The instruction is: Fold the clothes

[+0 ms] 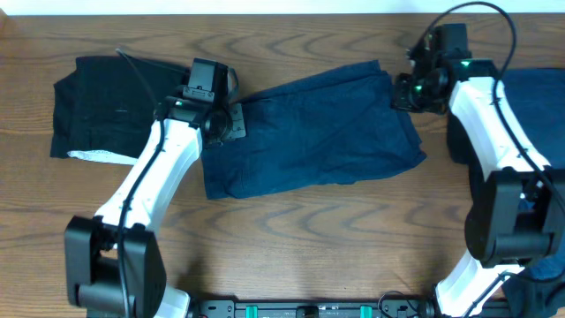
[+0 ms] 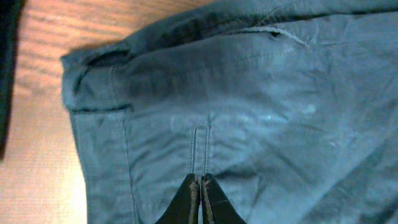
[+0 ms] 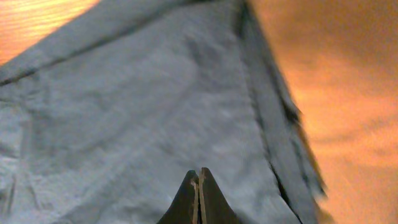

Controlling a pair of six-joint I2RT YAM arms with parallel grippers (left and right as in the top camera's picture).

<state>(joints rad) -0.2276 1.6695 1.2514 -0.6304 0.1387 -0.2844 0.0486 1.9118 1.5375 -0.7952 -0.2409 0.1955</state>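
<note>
Navy cloth, a rumpled garment (image 1: 309, 132), lies spread across the middle of the wooden table (image 1: 309, 230). The left gripper (image 1: 231, 124) sits at its left edge, fingers (image 2: 185, 202) pressed together above a stitched seam. The right gripper (image 1: 402, 88) is at the upper right corner, fingers (image 3: 185, 202) likewise closed tip to tip. Neither nips cloth. A black garment (image 1: 106, 110) lies at far left, and another navy piece (image 1: 530, 97) at far right is partly hidden by the right arm.
</note>
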